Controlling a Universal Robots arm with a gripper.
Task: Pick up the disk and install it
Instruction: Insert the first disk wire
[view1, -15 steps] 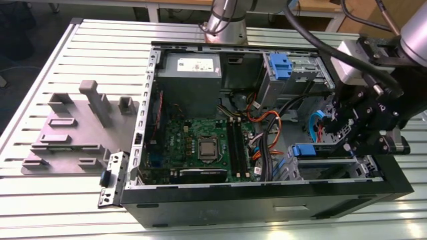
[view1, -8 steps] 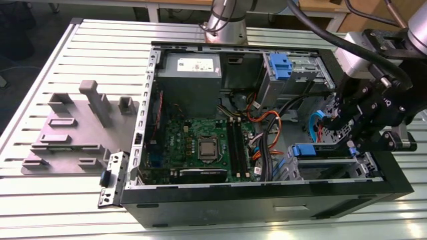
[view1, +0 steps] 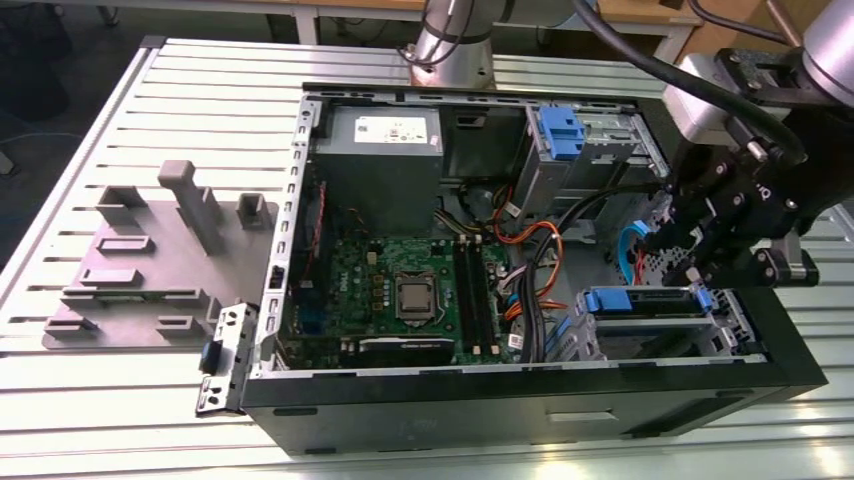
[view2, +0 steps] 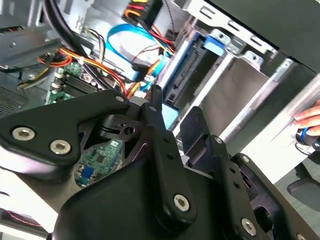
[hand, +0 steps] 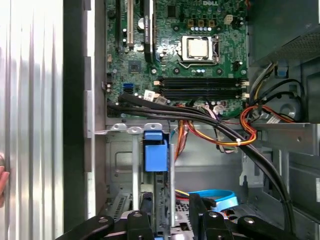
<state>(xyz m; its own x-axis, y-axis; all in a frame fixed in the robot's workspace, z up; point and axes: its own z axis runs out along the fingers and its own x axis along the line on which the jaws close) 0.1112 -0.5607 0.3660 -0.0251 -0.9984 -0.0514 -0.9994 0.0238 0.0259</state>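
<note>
My gripper (view1: 703, 285) hangs at the exterior view's right end of the open black metal computer case (view1: 534, 405), low over the silver sheet-metal drive cage (view1: 727, 325) in the case's corner. The flat silver-grey hard disk in its blue plastic carrier frame (view1: 643, 302) sits in that cage, its blue tab facing the green motherboard (view1: 414, 290) and its other end directly under me. I am right at the disk, but I cannot tell whether my gripper is clamped on it or free of it.

In the first wrist view the carrier's blue tab (hand: 155, 150) stands between two upright silver rails, and the bundle of black, orange and yellow cables (hand: 220, 132) crosses just beyond it, between the cage and the motherboard. A light blue flat cable (hand: 216, 197) curls just beside my gripper.

Further along the case, another drive cage holds a second blue carrier (view1: 561, 130), and the large grey power-supply box (view1: 380, 150) fills the far corner. The case lies on a slatted aluminium tabletop (view1: 147, 420), with a grey moulded fixture block (view1: 147, 260) beside it on the exterior view's left. A person's hand (view2: 307, 119) rests at the edge of the tabletop in the second wrist view, just outside the case wall.
</note>
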